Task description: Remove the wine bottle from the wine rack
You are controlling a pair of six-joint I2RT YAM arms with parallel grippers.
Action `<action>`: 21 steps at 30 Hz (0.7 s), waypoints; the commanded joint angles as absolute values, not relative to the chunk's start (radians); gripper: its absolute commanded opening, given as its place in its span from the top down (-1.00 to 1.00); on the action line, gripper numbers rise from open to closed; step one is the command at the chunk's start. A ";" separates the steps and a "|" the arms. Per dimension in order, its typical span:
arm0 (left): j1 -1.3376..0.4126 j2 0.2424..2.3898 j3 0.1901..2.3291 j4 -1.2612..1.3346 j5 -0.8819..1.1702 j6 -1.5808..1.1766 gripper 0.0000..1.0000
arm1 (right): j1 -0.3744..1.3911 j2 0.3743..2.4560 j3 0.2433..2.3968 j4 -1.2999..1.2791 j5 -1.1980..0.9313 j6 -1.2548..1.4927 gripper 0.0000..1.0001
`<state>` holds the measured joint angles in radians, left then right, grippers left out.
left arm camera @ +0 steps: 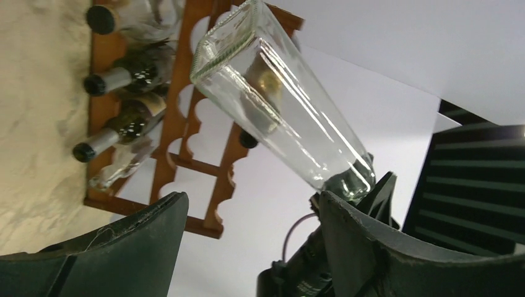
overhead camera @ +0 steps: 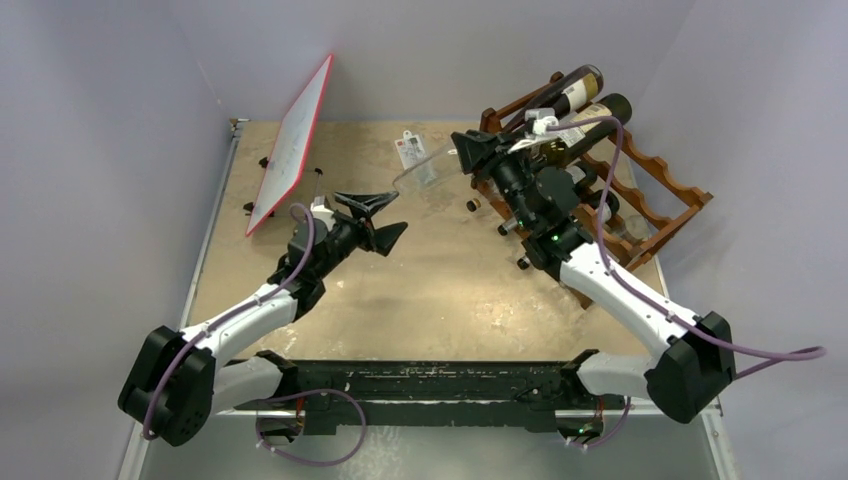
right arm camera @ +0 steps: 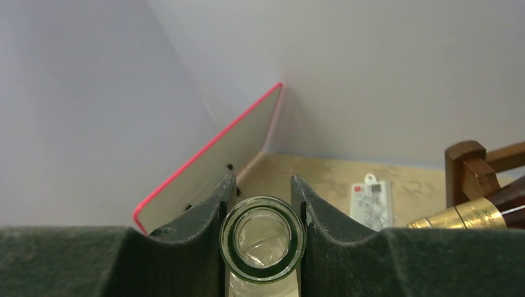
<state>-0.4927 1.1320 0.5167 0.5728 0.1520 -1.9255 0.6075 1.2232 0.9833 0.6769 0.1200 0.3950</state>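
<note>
Right pincer (right arm camera: 262, 185) is clamped on the neck of the clear wine bottle (overhead camera: 425, 168), held aloft at nine o'clock of the wine rack (overhead camera: 660, 215). Left pincer (overhead camera: 392, 214) gapes wide at seven o'clock of the bottle's base. Lift-off looks done; passing it to the left pincer seems next.

Surface (overhead camera: 430, 290): tan, mottled board with a matt finish. A pale metal strip (overhead camera: 212, 240) runs along its left edge.

Walls: plain pale lavender-grey panels enclose the surface on the left (overhead camera: 100, 150), at the back (overhead camera: 430, 50) and on the right (overhead camera: 760, 100).

Light: even and diffuse, with only soft shadows on the board.

Fittings: a white panel with a red rim (overhead camera: 292, 145) stands tilted near the back left corner, with small dark clips along its lower edge. A small white printed tag (overhead camera: 408, 148) lies flat near the back wall.
</note>
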 commanded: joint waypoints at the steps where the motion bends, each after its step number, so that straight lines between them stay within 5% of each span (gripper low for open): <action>1: -0.482 1.099 0.487 0.584 0.149 -1.873 -0.53 | 0.603 1.244 1.093 0.675 0.141 0.377 1.00; 5: -0.477 1.069 0.526 0.488 0.159 -1.737 -0.44 | 0.604 1.318 1.156 0.627 0.124 0.308 1.00; 12: -0.472 1.014 0.848 -0.069 0.128 -1.264 -0.44 | 0.604 1.467 1.315 0.524 0.156 0.167 1.00; 16: -0.471 0.954 0.941 -0.150 0.060 -1.079 -0.97 | 0.604 1.554 1.398 0.494 0.181 0.127 1.00; 21: -0.471 0.947 1.115 -0.258 -0.082 -0.796 -1.00 | 0.601 1.660 1.514 0.441 0.204 0.088 1.00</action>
<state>-0.4778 0.9512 0.9741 -0.1429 0.0547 -1.1118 0.6014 1.6390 1.3907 0.3847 0.1669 0.1421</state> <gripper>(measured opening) 0.996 0.355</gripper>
